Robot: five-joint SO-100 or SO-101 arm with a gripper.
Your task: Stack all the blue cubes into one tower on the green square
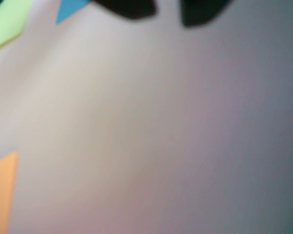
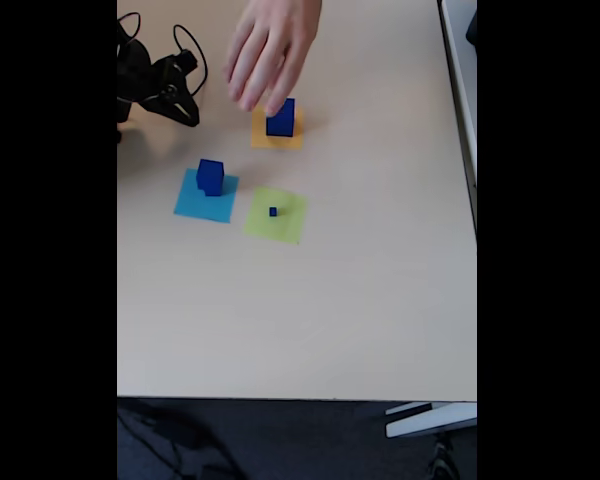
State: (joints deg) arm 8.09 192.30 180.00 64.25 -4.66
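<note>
In the fixed view a tiny blue cube [image 2: 273,211] sits on the green square [image 2: 285,227]. A large blue cube [image 2: 280,117] stands on an orange square [image 2: 291,142], with a person's hand [image 2: 268,50] hovering just above it. Another blue cube [image 2: 211,176] stands on a light-blue square [image 2: 194,205]; I cannot tell whether it is one cube or two stacked. My gripper [image 2: 188,112] is at the table's far left, apart from all cubes. In the blurred wrist view the gripper [image 1: 168,12] shows two dark fingertips [image 1: 127,7] with bare table between them, beside a corner of the green square [image 1: 5,24].
The wrist view also catches corners of the light-blue square [image 1: 71,7] and the orange square [image 1: 2,195]. Black cables [image 2: 155,30] loop behind the arm at the far left. The table's front edge [image 2: 300,398] runs along the bottom, its right edge [image 2: 458,120] up the side.
</note>
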